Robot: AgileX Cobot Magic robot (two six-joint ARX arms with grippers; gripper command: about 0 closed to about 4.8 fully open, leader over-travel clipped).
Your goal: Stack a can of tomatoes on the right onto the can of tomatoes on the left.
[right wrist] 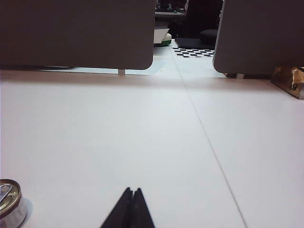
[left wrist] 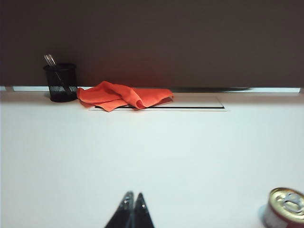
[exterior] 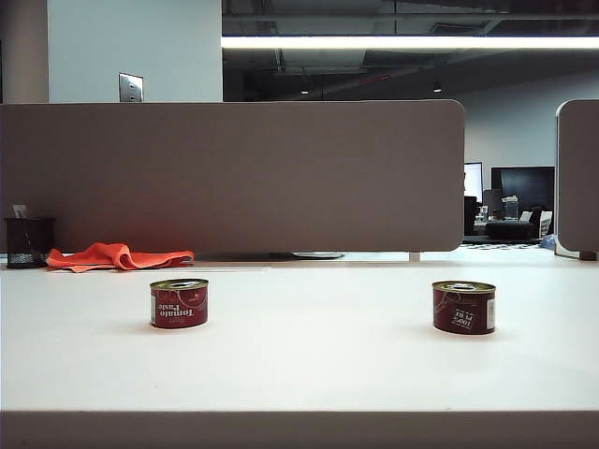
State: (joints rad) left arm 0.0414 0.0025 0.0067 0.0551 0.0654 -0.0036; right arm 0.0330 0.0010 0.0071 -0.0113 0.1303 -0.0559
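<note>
White table (exterior: 299,365), grey partition panel (exterior: 234,173) along its far edge, second panel (exterior: 577,178) at right, ceiling strip light (exterior: 410,42) lit, dim office beyond, dark monitors (exterior: 524,187).

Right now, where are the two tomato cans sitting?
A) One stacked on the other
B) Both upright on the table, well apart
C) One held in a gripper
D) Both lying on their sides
B. The left can and the right can each stand upright on the white table, far apart; the left gripper and right gripper are shut and hold nothing.
</note>
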